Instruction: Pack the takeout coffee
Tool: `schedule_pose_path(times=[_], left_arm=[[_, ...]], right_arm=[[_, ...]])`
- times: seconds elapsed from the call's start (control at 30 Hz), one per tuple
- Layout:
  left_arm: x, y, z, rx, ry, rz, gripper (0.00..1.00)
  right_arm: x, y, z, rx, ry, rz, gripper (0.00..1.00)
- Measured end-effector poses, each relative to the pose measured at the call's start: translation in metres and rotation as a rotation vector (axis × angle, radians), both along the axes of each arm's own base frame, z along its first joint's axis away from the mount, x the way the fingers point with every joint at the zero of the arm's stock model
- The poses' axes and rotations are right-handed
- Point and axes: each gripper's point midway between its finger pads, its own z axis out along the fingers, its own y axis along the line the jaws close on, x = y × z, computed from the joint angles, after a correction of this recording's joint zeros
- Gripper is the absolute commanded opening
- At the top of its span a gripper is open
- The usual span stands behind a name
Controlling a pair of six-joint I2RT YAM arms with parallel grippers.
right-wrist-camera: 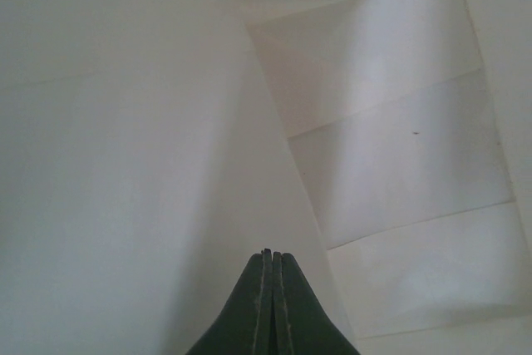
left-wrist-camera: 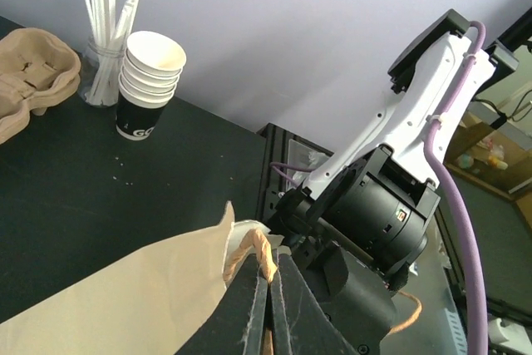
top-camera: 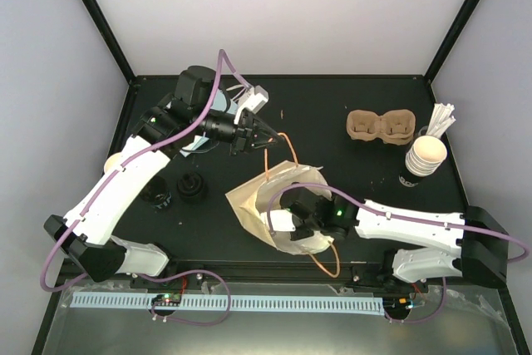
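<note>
Our left claw (left-wrist-camera: 268,280) pinches the orange handle (left-wrist-camera: 259,248) of the bag (top-camera: 248,199). Our right claw (right-wrist-camera: 272,255) sits closed, empty, inside that bag. The coffee cup (top-camera: 111,160) stands at the counter's (top-camera: 332,114) right edge.

A robotics lab test cell: a matte black worktop (top-camera: 332,122) is boxed in by pale lilac panels (top-camera: 291,6) on black frame posts (top-camera: 98,18). One white jointed robot arm (top-camera: 125,180) stands at 7 o'clock, another (top-camera: 416,226) at 5 o'clock, both trailing purple cables (top-camera: 219,68).
</note>
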Motion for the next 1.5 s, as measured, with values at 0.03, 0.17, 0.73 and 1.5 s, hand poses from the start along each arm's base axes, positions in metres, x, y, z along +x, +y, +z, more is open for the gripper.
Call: schedule_pose_path(times=[0.03, 0.17, 0.73, 1.5], left_arm=[[-0.001, 0.0, 0.0, -0.001, 0.001, -0.003, 0.02], [-0.006, -0.002, 0.0, -0.009, 0.003, -0.025, 0.02], [-0.023, -0.004, 0.007, -0.04, -0.008, -0.082, 0.02], [-0.027, -0.009, 0.008, -0.056, -0.021, -0.108, 0.02]], right_arm=[[0.002, 0.001, 0.002, 0.006, 0.005, -0.023, 0.01], [0.014, 0.009, 0.015, 0.055, 0.012, -0.091, 0.01], [0.048, 0.034, 0.003, 0.102, 0.045, -0.238, 0.01], [0.074, 0.04, 0.032, 0.247, -0.042, -0.373, 0.01]])
